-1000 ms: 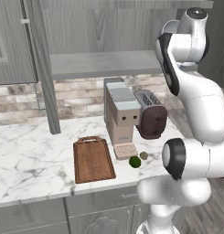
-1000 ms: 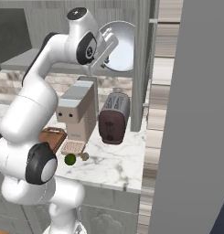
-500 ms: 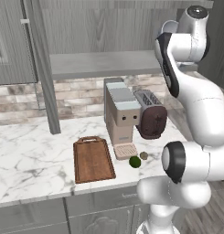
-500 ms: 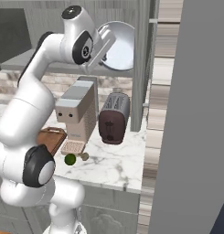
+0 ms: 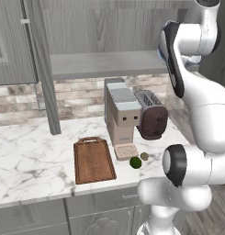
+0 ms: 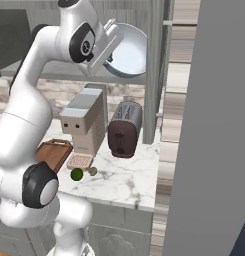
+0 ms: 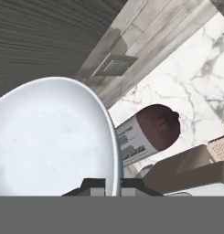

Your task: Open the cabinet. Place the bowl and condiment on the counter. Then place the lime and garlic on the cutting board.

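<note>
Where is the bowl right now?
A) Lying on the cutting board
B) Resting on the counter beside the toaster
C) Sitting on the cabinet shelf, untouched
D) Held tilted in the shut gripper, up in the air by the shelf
D: the bowl hangs tilted on edge in the gripper, whose fingers pinch its rim, high above the toaster and counter, near the cabinet shelf.
</note>
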### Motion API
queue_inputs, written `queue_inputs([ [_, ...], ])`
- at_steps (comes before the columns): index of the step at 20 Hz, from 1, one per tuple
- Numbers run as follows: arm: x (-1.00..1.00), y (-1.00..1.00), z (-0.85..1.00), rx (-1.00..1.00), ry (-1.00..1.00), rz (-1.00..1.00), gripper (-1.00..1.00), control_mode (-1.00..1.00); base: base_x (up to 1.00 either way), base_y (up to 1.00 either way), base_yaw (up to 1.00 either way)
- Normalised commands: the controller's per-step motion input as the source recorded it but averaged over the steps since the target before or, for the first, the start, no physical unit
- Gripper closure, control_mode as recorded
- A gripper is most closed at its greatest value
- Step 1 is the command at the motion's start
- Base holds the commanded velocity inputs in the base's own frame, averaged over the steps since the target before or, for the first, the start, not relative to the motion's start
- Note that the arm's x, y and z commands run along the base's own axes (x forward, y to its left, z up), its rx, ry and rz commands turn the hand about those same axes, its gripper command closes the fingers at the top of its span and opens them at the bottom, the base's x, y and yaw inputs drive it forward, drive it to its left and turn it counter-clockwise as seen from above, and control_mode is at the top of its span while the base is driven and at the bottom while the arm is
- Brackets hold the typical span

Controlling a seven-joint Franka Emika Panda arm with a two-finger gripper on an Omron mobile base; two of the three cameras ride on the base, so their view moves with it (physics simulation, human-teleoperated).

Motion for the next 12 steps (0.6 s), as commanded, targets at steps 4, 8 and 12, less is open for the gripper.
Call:
queue_inputs([
  [4, -0.67, 0.00, 0.13, 0.00, 0.01, 0.00, 1.00, -1.00, 0.00, 0.00, 0.00],
  [8, -0.52, 0.00, 0.00, 0.00, 0.03, 0.00, 1.00, -1.00, 0.00, 0.00, 0.00],
  [12, -0.22, 0.15, 0.00, 0.00, 0.01, 0.00, 1.00, -1.00, 0.00, 0.00, 0.00],
])
